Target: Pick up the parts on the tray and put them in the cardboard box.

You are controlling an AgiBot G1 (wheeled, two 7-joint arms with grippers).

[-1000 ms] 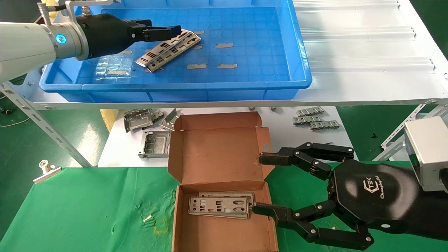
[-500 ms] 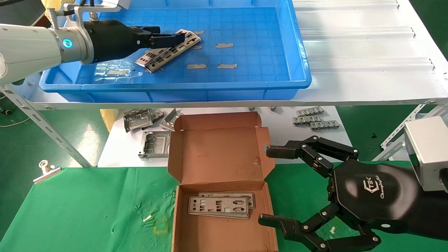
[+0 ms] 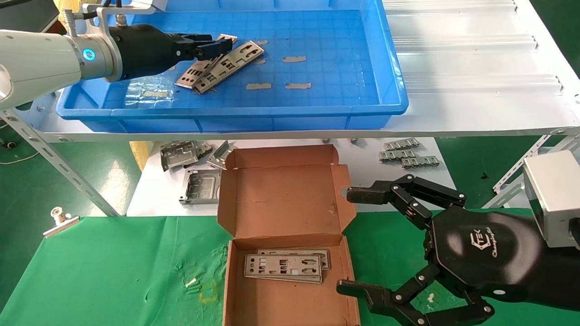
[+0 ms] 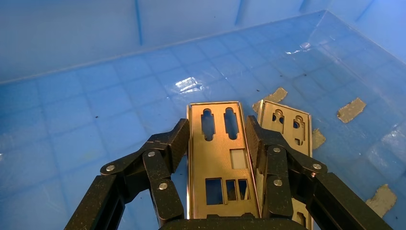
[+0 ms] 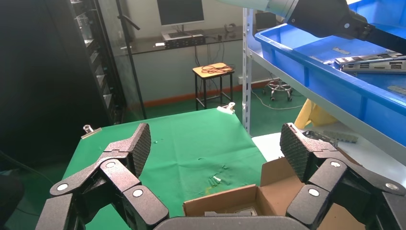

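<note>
The left gripper (image 3: 217, 45) is reaching into the large shallow blue plastic tray (image 3: 389, 72) on the upper white shelf (image 3: 476, 68), and its black fingers (image 4: 165, 143) are closing on the long edges of a thin silvery punched metal plate (image 4: 218, 158). In the left wrist view the plate is sitting between both fingers, pinched edge to edge, with its far end sticking out past the tips. A second silvery plate (image 3: 231, 61) is lying just beside it on the tray floor, overlapping it in the head view. So the pick-up step is in hand. Next, the arm probably has to lift the plate clear of the tray rim without dragging its neighbour, then carry it down to the small brown cardboard box (image 3: 285, 199) on the green-covered bench (image 3: 104, 271).

Two silvery plates (image 3: 283, 267) are already lying stacked in the box, near its hinged lid. The right gripper (image 3: 349, 240) is hanging just beside the box's right wall with its fingers spread wide, holding nothing. It is sitting close to the drop spot and could be crowding the left arm's path down.

Grey tape scraps (image 3: 294, 59) are sticking to the tray floor. Below the shelf, bulky bent grey metal brackets (image 3: 190, 167) and small ribbed metal strips (image 3: 408, 154) are lying on a white board behind the box, away from the work.
</note>
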